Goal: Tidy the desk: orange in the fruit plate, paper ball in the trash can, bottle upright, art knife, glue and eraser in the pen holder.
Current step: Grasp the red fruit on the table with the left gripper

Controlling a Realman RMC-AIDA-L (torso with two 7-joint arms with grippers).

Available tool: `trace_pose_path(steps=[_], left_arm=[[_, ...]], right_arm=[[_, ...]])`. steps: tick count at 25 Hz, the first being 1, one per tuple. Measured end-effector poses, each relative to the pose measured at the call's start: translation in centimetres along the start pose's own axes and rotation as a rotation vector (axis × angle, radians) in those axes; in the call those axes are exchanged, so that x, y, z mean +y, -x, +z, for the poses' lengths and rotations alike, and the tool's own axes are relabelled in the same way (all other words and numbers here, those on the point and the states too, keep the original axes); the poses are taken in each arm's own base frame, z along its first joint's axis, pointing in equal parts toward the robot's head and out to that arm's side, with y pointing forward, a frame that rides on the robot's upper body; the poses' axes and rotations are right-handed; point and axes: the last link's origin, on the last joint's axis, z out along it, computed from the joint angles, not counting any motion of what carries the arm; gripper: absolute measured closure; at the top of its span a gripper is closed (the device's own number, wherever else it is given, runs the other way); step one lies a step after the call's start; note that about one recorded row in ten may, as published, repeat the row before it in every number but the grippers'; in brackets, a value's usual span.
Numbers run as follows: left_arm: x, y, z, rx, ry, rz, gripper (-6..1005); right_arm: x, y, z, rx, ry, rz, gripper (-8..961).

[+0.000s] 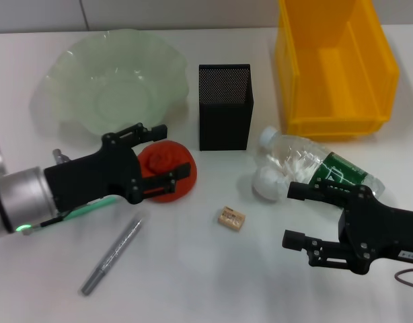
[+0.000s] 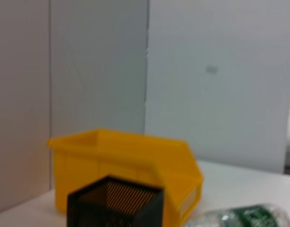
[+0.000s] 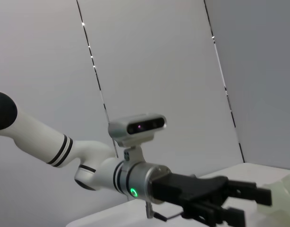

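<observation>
Fingers of the left gripper (image 1: 167,155) hover above the orange (image 1: 167,168), spread narrower than it and not yet closed, low at mid-desk just in front of the green fruit plate (image 1: 72,74), its likely destination. The right gripper (image 1: 297,215) hangs open and empty near the front right edge, beside the fallen bottle (image 1: 307,161) and paper ball (image 1: 267,183). Eraser (image 1: 231,218) and art knife (image 1: 112,256) lie on the desk, in front of the mesh pen holder (image 1: 224,108).

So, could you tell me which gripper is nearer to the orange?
The left. The left gripper has its jaws above the orange, while the right gripper hangs apart by the lying bottle.
</observation>
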Motion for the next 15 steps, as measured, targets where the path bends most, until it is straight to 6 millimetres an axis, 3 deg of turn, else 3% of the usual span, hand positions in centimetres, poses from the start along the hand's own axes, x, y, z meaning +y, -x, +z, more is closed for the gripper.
trace_pose_path(steps=[3, 15], left_arm=[[-0.4, 1.0, 0.8, -0.051, -0.04, -0.018, 206], [-0.1, 2.6, 1.0, -0.102, -0.079, -0.034, 209]], right_arm=[[0.1, -0.2, -0.1, -0.008, -0.01, 0.008, 183], [0.0, -0.1, 0.0, -0.013, -0.01, 0.01, 182]])
